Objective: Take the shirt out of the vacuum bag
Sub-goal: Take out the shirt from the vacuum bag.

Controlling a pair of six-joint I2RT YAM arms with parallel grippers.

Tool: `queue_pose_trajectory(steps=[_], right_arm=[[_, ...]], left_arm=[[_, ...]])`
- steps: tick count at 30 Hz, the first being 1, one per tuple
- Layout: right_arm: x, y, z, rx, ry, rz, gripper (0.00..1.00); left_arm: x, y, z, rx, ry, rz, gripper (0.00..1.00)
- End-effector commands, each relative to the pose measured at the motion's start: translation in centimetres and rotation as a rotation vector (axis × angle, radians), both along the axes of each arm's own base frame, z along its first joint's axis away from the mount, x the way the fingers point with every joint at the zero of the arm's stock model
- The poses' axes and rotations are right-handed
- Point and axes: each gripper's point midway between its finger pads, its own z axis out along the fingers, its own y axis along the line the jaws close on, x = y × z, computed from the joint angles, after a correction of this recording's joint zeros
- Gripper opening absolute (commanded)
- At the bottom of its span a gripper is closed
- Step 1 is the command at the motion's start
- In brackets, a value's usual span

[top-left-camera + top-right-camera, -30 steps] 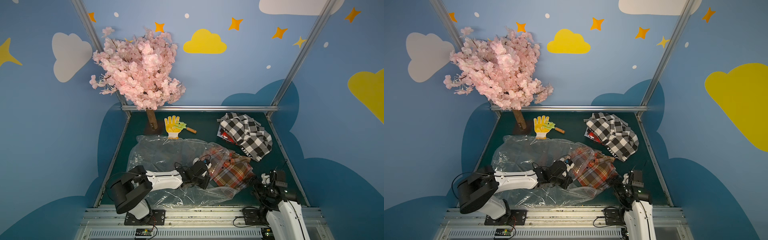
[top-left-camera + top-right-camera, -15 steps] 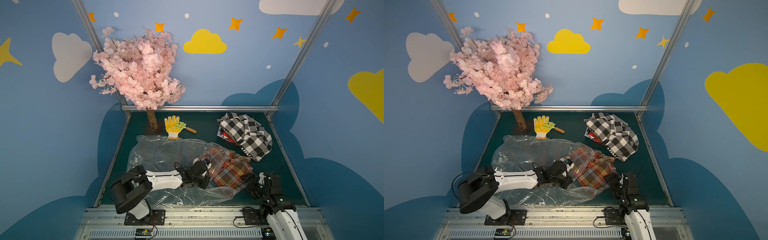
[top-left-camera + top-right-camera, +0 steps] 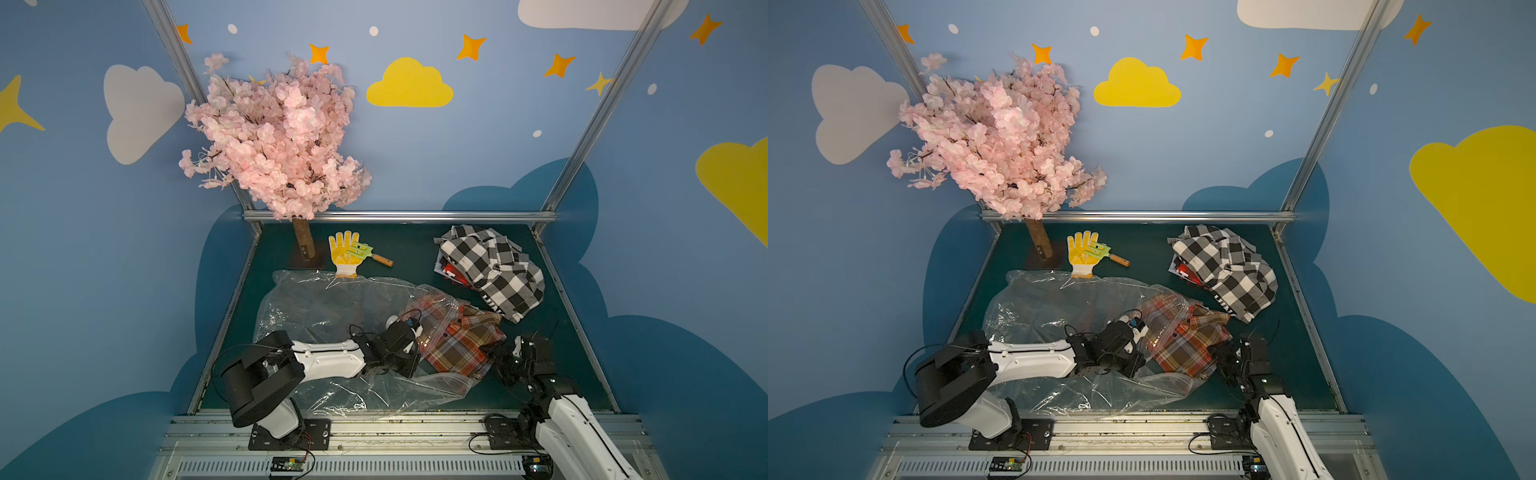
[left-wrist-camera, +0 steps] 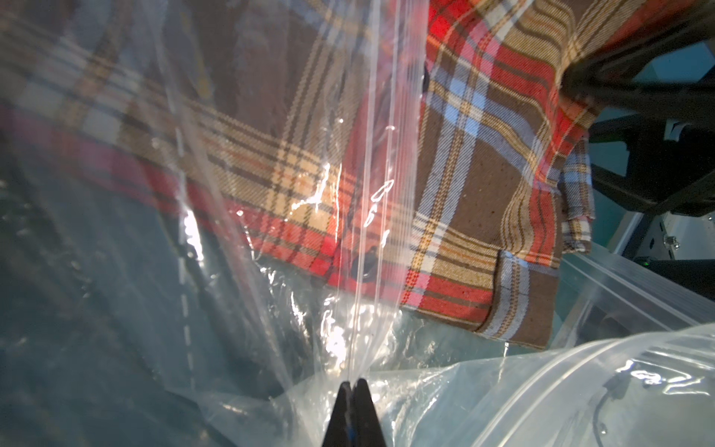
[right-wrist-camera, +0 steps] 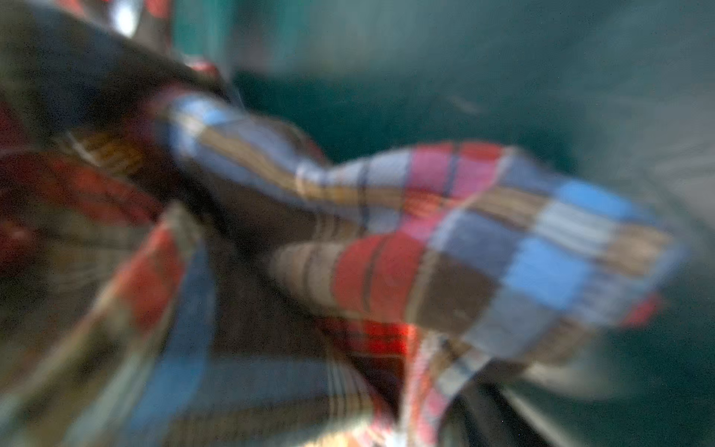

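Note:
The clear crinkly vacuum bag (image 3: pixel 332 303) (image 3: pixel 1050 303) lies across the near half of the green table. A red, brown and blue plaid shirt (image 3: pixel 461 345) (image 3: pixel 1187 340) sticks halfway out of its open right end. My left gripper (image 4: pixel 352 383) is shut on a pinch of the bag's plastic (image 4: pixel 503 387) beside the zip edge, with the shirt (image 4: pixel 483 174) just beyond; in both top views it (image 3: pixel 409 361) (image 3: pixel 1136 361) sits at the bag's mouth. My right gripper (image 3: pixel 496 359) (image 3: pixel 1223 359) is at the shirt's near right corner. Its wrist view is a blur of plaid cloth (image 5: pixel 387 251) and hides the jaws.
A black-and-white checked shirt (image 3: pixel 494 270) lies crumpled at the back right. A yellow glove (image 3: pixel 344 253) with a small green rake (image 3: pixel 365 251) lies at the back, next to the trunk (image 3: pixel 303 245) of a pink blossom tree (image 3: pixel 278 141). Metal rails edge the table.
My right arm has shifted only slightly beside the shirt's near right corner. The left arm, the bag and the shirt have stayed put.

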Motion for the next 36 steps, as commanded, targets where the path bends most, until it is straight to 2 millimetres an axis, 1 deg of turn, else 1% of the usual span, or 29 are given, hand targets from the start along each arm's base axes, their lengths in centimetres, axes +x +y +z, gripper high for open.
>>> queue_pose_trajectory(steps=[1, 4, 5, 7, 9, 13, 15, 19, 22, 26, 30, 36], right_arm=[[-1.1, -1.2, -2.1, -0.084, 0.060, -0.012, 0.30], [-0.8, -1.3, -1.6, -0.096, 0.036, 0.004, 0.04], [-0.6, -1.2, -1.0, -0.100, 0.017, 0.014, 0.00], [-0.2, -1.0, 0.5, -0.106, -0.029, 0.045, 0.00], [0.1, -0.7, 2.7, -0.122, -0.081, 0.089, 0.00], [-0.3, -0.5, 6.5, -0.139, -0.151, 0.142, 0.00], [-0.7, -0.4, 7.9, -0.140, -0.172, 0.154, 0.00], [-0.7, 0.4, 10.9, -0.108, -0.222, 0.195, 0.00], [-0.4, 0.5, 14.2, -0.117, -0.281, 0.212, 0.00], [0.4, 0.7, 19.0, -0.136, -0.368, 0.238, 0.00], [1.8, 1.4, 23.3, -0.127, -0.446, 0.269, 0.00], [4.1, 2.9, 31.0, -0.088, -0.587, 0.333, 0.00]], left_arm=[[-1.0, 1.1, -1.1, 0.043, 0.035, -0.005, 0.03], [-1.0, 1.3, -1.1, 0.046, 0.033, 0.000, 0.03], [-1.0, 1.3, -1.0, 0.047, 0.030, 0.001, 0.03], [-1.0, 1.5, -1.0, 0.051, 0.029, 0.002, 0.03], [-1.0, 1.5, -0.9, 0.053, 0.025, 0.002, 0.03], [-0.9, 1.7, -0.9, 0.058, 0.017, 0.006, 0.03], [-0.7, 1.7, -0.9, 0.062, 0.017, 0.009, 0.03], [-0.7, 1.7, -1.0, 0.069, 0.021, 0.009, 0.03], [-0.6, 1.7, -1.0, 0.072, 0.020, 0.010, 0.03], [-0.4, 1.8, -1.1, 0.079, 0.019, 0.016, 0.03], [-0.2, 1.9, -1.5, 0.083, 0.029, 0.026, 0.03], [0.1, 1.9, -1.5, 0.084, 0.035, 0.034, 0.03]])
